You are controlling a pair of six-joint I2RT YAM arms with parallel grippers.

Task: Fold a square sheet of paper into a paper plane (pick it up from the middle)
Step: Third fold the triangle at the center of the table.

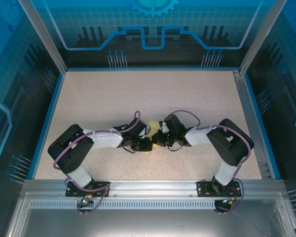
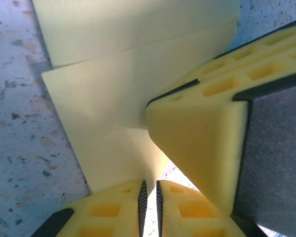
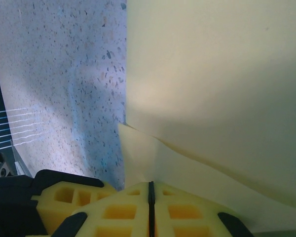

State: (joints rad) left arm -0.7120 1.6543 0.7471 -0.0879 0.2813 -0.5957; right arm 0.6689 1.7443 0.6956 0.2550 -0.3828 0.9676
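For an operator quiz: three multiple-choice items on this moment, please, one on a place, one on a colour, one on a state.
1. Where is the paper? A far left corner; B middle of the table; C on the near rail.
2. Its colour? A white; B blue; C yellow.
3. The right jaws are: A shut on the paper; B wide open; C gripping a pen.
B: the top view shows it mid-table. C: it is yellow in all views. A: the right wrist view shows them closed on it.
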